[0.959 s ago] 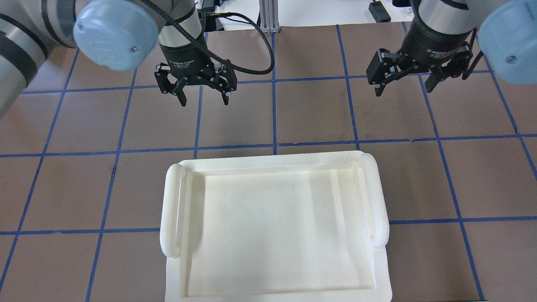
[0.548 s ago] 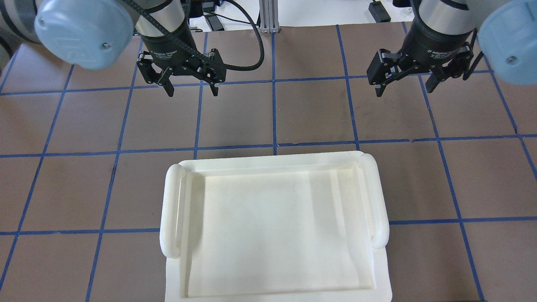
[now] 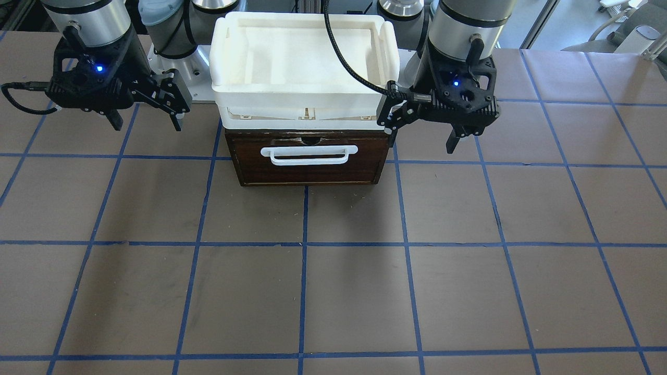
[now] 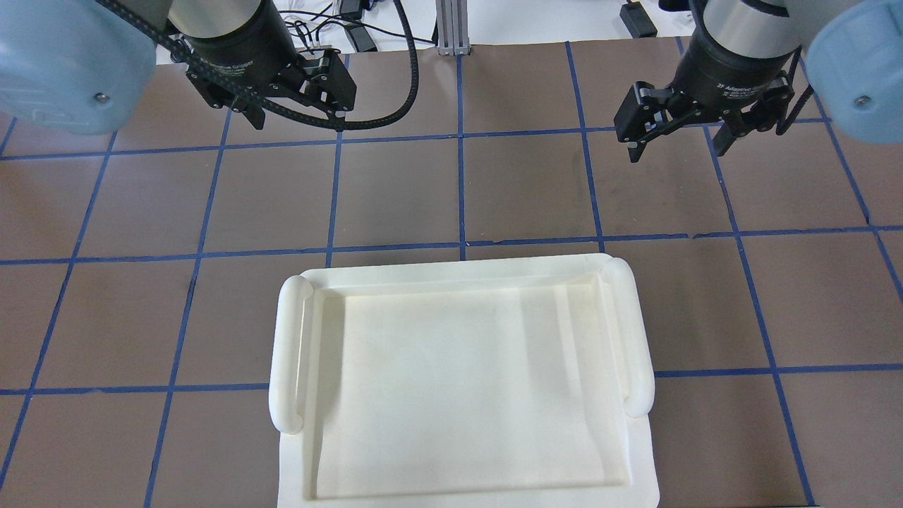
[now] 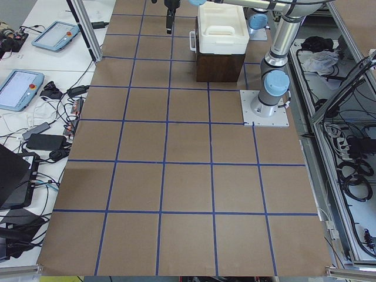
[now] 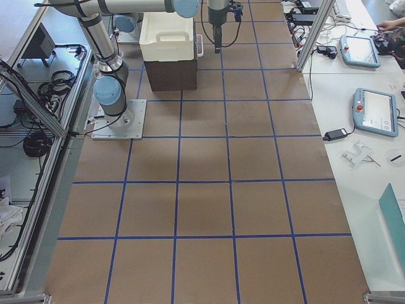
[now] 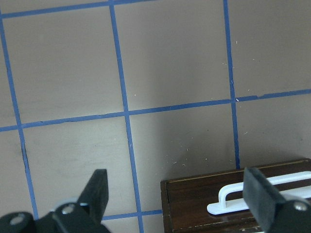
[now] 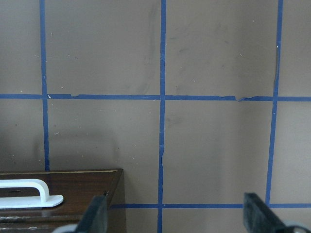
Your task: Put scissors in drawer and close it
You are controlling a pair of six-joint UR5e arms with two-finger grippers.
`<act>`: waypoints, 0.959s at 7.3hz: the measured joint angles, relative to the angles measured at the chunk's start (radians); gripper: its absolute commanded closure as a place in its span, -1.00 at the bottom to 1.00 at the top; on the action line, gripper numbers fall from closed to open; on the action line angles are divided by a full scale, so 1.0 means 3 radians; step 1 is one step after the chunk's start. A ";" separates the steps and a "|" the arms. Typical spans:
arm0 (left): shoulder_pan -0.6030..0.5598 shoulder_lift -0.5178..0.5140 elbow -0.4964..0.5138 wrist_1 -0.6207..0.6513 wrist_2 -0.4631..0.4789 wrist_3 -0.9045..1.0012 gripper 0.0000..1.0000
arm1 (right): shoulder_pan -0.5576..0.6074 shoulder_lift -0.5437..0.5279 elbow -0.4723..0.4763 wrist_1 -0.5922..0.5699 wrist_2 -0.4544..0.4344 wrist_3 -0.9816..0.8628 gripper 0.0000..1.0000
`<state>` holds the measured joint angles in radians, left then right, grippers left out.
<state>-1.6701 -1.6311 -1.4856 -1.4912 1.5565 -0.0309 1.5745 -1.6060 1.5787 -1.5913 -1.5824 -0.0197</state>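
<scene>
The drawer (image 3: 307, 174) shows its dark brown front and white bar handle (image 3: 309, 155); it looks pushed in under the white bin. The scissors are not visible in any view. My left gripper (image 3: 421, 141) hangs open and empty beside the drawer's side, above the table; it also shows in the overhead view (image 4: 300, 116). My right gripper (image 3: 147, 125) is open and empty on the other side, and in the overhead view (image 4: 677, 149). The left wrist view shows the drawer front (image 7: 194, 204) between open fingers. The right wrist view shows a corner of the drawer front (image 8: 82, 194).
A white plastic bin (image 4: 289, 353) with rounded side handles sits on top of the drawer's cabinet and hides the inside from above. The brown table (image 3: 333, 291) carries a blue tape grid. Cables and tablets lie on side benches (image 5: 35, 88).
My left arm has drawn back, moving up and left in the overhead view, with its gripper still open. The right arm has barely moved.
</scene>
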 measured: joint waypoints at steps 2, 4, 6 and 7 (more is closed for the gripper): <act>0.0095 0.0075 -0.0102 0.0021 0.0014 0.0015 -1.00 | 0.0000 0.0000 0.0004 -0.0002 -0.0007 -0.0014 -1.00; 0.0128 0.0145 -0.0103 -0.0070 0.0041 0.0032 -1.00 | -0.0002 0.0003 0.0004 -0.0003 -0.0012 -0.0028 -1.00; 0.0139 0.0168 -0.0104 -0.0131 0.0059 0.0039 -1.00 | -0.0004 0.0002 0.0004 -0.0004 -0.0015 -0.0031 -1.00; 0.0141 0.0172 -0.0102 -0.0142 0.0085 0.0038 -1.00 | -0.0005 0.0003 0.0004 -0.0006 -0.0017 -0.0031 -1.00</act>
<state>-1.6279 -1.5794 -1.5162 -1.5339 1.5822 -0.0195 1.5731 -1.6052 1.5800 -1.5933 -1.5875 -0.0291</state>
